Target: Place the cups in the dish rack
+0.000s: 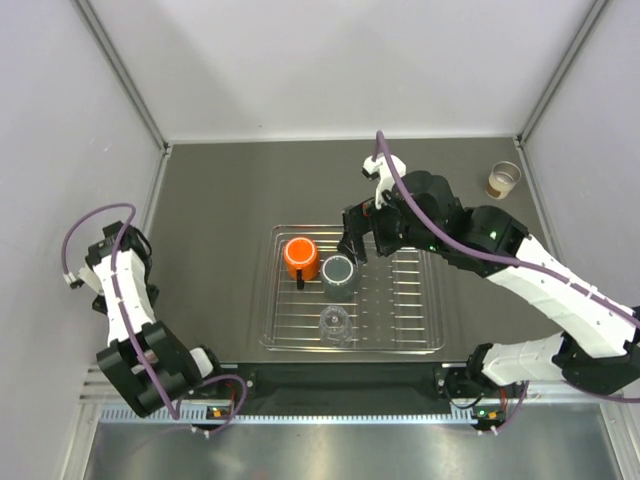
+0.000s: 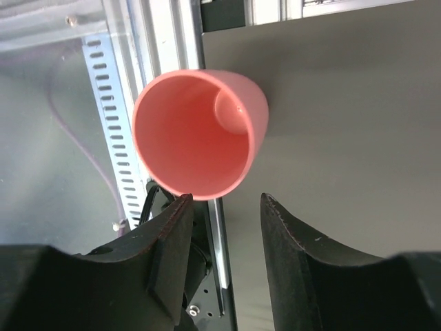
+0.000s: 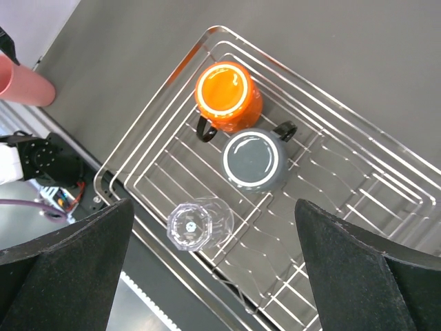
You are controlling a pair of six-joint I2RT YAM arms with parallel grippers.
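Observation:
The silver wire dish rack (image 1: 400,335) lies mid-table. In it stand an orange cup (image 1: 300,258), a dark grey cup (image 1: 338,275) and a clear cup (image 1: 335,323), all bottom up; the right wrist view shows the same orange (image 3: 226,93), grey (image 3: 255,160) and clear (image 3: 196,224) cups. My right gripper (image 1: 358,240) hovers above the rack, open wide and empty (image 3: 213,207). A pink cup (image 2: 196,134) stands near the table's front left edge, its mouth toward the left wrist camera. My left gripper (image 2: 225,201) is open just short of it, its left fingertip at the rim, nothing between the jaws.
One more cup (image 1: 503,180), pale with a brownish lower part, stands at the far right by the wall. The left arm (image 1: 125,300) is folded along the table's left edge. A slotted metal rail (image 2: 114,138) runs beside the pink cup.

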